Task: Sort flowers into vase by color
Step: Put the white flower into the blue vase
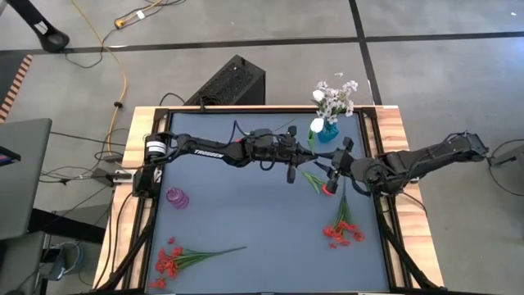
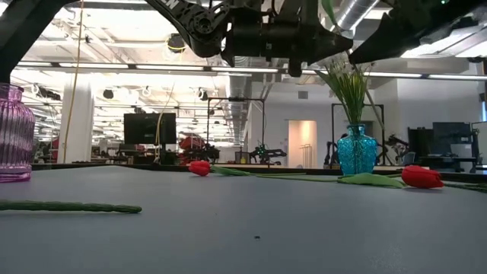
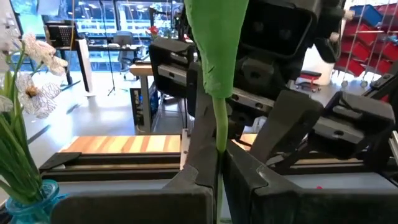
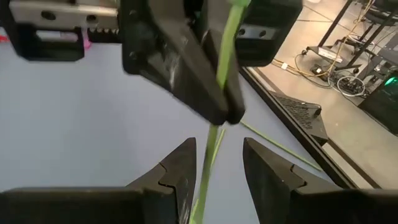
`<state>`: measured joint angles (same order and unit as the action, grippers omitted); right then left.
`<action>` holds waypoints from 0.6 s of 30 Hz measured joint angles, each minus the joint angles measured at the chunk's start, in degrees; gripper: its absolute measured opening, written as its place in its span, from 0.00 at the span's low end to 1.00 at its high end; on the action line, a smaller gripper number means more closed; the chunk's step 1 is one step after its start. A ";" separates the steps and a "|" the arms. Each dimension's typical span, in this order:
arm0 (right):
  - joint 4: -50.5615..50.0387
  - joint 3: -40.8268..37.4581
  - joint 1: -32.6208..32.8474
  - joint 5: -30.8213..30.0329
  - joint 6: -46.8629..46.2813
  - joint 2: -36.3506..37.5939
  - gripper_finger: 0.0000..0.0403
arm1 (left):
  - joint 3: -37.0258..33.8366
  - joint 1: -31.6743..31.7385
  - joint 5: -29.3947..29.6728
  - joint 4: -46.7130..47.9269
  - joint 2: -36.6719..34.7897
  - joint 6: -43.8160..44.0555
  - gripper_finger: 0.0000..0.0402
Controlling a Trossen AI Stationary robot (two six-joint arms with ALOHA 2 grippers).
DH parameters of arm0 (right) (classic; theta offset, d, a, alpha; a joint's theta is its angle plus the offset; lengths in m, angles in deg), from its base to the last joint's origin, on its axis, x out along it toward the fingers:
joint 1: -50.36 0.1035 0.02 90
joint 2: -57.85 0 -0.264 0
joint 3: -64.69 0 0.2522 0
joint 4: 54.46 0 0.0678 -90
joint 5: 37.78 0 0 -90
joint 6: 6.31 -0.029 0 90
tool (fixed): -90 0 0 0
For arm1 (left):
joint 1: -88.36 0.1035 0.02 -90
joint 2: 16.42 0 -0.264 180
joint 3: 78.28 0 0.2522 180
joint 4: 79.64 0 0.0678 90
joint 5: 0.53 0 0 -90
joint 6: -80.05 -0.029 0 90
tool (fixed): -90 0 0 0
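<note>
My left gripper (image 1: 298, 157) reaches level across the table's middle and is shut on a thin green flower stem (image 3: 219, 124) with a long leaf (image 3: 214, 43). In the high view a white tulip bud (image 1: 316, 124) tops this stem beside the blue vase (image 1: 327, 131), which holds white blossoms (image 1: 336, 98). My right gripper (image 4: 214, 165) faces it from the right, open, and the stem's lower part (image 4: 205, 162) runs between its fingers. Whether it touches them I cannot tell. A red tulip (image 1: 330, 187) lies on the table below. The purple vase (image 1: 178, 197) stands at the left. My left gripper pinches the green stem (image 3: 217, 155) between its two fingers just below the leaf. The fingers come level from the table's left and lie across the stem. The flower is lifted clear of the table and stands roughly upright, leaf above the fingers and the rest of the stem below them.
Red blossom clusters lie at the near left (image 1: 168, 262) and near right (image 1: 344, 233), their stems flat on the mat. A second red tulip (image 2: 199, 167) lies farther back in the low view. A black box (image 1: 233, 82) sits beyond the table's far edge.
</note>
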<state>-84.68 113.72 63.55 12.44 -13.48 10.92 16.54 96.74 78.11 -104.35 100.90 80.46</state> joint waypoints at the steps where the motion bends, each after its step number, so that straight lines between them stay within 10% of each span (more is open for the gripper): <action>1: 0.34 0.00 -0.27 0.05 0.07 0.00 0.39 | 0.00 0.00 0.01 0.08 0.00 -0.01 0.00; 18: 2.71 0.00 -3.58 3.01 0.76 0.00 0.13 | 0.00 0.06 1.68 -0.72 0.00 0.05 0.00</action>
<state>-81.97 113.72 59.97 15.44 -12.71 10.92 16.54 96.80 79.78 -105.07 100.90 80.52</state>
